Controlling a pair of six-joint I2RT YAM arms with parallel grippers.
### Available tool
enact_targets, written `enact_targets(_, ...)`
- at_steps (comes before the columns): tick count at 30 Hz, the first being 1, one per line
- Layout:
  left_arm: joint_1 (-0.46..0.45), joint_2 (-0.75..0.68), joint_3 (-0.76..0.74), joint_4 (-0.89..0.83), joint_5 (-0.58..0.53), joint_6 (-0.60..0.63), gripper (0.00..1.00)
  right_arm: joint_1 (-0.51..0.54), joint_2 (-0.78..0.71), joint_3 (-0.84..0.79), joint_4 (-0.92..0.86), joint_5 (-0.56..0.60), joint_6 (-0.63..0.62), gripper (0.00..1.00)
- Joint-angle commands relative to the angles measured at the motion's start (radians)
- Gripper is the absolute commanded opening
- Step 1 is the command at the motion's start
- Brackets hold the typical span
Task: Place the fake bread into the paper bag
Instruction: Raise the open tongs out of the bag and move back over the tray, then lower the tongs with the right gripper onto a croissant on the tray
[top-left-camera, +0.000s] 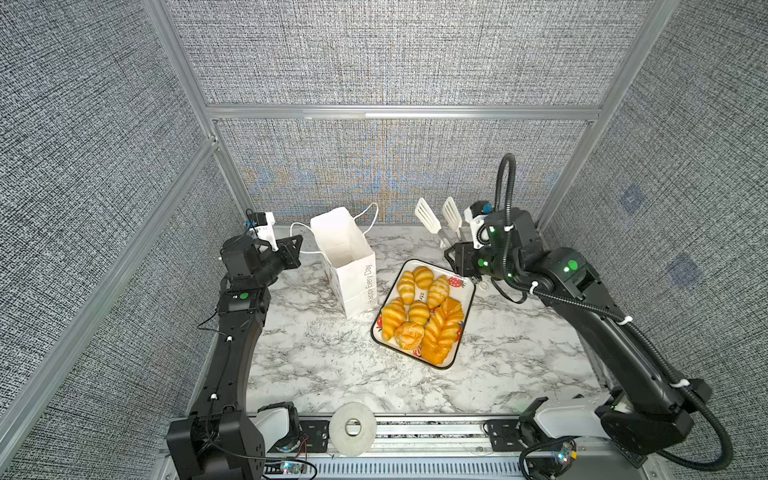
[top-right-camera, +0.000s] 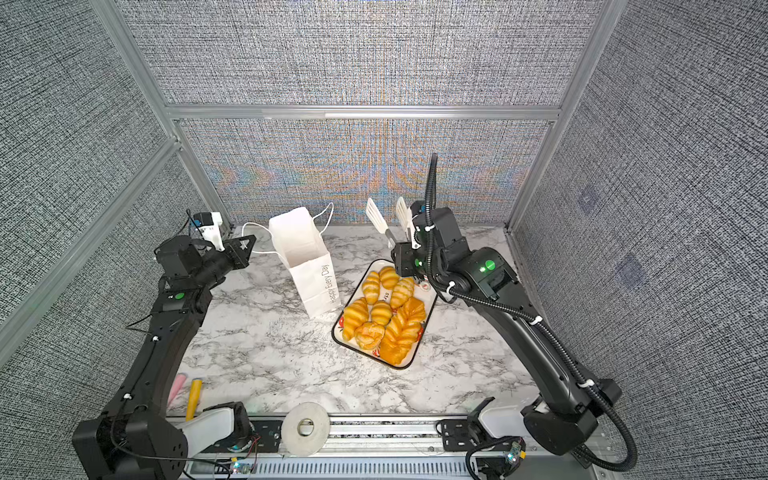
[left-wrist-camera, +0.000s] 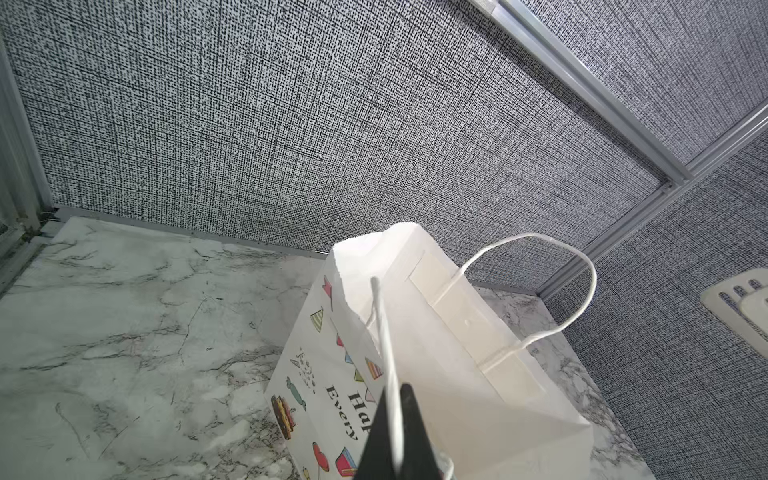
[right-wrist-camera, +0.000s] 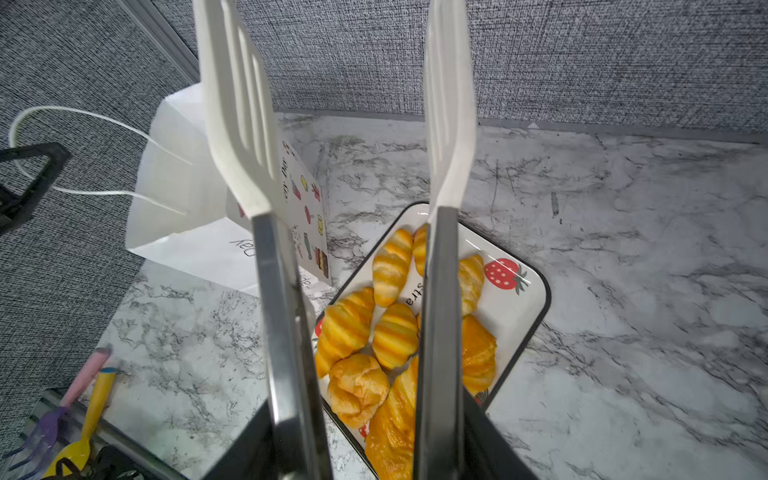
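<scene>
The white paper bag (top-left-camera: 353, 270) (top-right-camera: 311, 270) stands open left of the tray, with nothing visible inside it. My left gripper (top-left-camera: 298, 243) (top-right-camera: 250, 242) (left-wrist-camera: 397, 415) is shut on the bag's near cord handle (left-wrist-camera: 388, 357) and holds it out to the left. Several glossy golden pieces of fake bread (top-left-camera: 419, 311) (top-right-camera: 384, 313) (right-wrist-camera: 395, 332) lie on the strawberry-print tray (top-left-camera: 471, 301) (right-wrist-camera: 519, 299). My right gripper (top-left-camera: 455, 251) (top-right-camera: 401, 254) (right-wrist-camera: 368, 415) is shut on white-tipped metal tongs (top-left-camera: 440, 216) (right-wrist-camera: 245, 124), raised above the tray's far end. The tongs stand apart and hold nothing.
A grey tape roll (top-left-camera: 353, 428) (top-right-camera: 305, 428) lies on the front rail. Pink and yellow plastic utensils (top-right-camera: 193, 392) (right-wrist-camera: 95, 395) lie at the table's front left. Textured walls with aluminium frames close in the marble table (top-left-camera: 332, 361) on three sides.
</scene>
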Motion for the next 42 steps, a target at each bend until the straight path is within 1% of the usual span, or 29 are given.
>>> enact_targets(1, 0.003, 0.001, 0.0, 0.018, 0.019, 0.002, 0.0, -0.026, -0.037, -0.056, 0.007, 0.004, 0.02, 0.52)
enact_targets(10, 0.003, 0.001, 0.0, 0.019, 0.019, 0.002, 0.0, -0.086, -0.089, -0.214, 0.0, -0.015, 0.042, 0.52)
enact_targets(17, 0.002, 0.007, 0.001, 0.019, 0.02, 0.001, 0.0, -0.106, -0.093, -0.289, 0.003, -0.021, 0.064, 0.52)
enact_targets(25, 0.003, 0.007, 0.002, 0.019, 0.021, 0.002, 0.0, -0.124, -0.105, -0.402, 0.022, -0.054, 0.102, 0.52)
enact_targets(34, 0.003, 0.006, 0.0, 0.02, 0.024, -0.002, 0.0, -0.134, -0.111, -0.492, 0.048, -0.064, 0.14, 0.52)
enact_targets(42, 0.003, 0.003, 0.001, 0.021, 0.024, -0.002, 0.0, -0.143, -0.067, -0.536, 0.08, -0.076, 0.155, 0.53)
